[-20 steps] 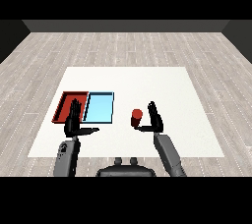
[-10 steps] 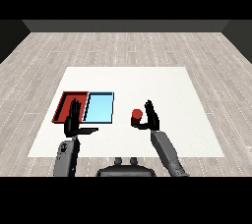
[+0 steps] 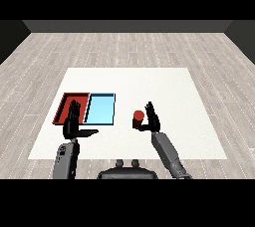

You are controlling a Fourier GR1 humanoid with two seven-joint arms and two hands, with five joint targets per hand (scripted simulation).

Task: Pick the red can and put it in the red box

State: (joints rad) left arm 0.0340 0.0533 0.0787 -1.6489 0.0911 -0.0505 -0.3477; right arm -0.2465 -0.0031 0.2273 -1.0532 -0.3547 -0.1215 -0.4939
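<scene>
While the fingers (image 3: 149,110) of the right hand (image 3: 152,119) stand straight and point upward, slightly spread, the thumb reaches out to the left toward the red can (image 3: 138,116). No finger is curled round the can; the hand sits just beside it on its right, and whether the thumb touches it cannot be told from this view. The can stands upright on the white table (image 3: 164,86), to the right of both trays and apart from them.

The left hand (image 3: 73,124) likewise shows straight fingers raised upward, with the thumb held out sideways to the right. It holds nothing. Its fingers overlap the inside of the red tray (image 3: 64,105) in the picture, left of where that tray meets the light blue tray (image 3: 102,109).

Both trays lie side by side and touching on the left half of the table, red on the outside, light blue nearer the can. Each appears to hold nothing.

Grey forearms rise from the lower corners, the right one angled inward toward the can, the left one nearly vertical.
</scene>
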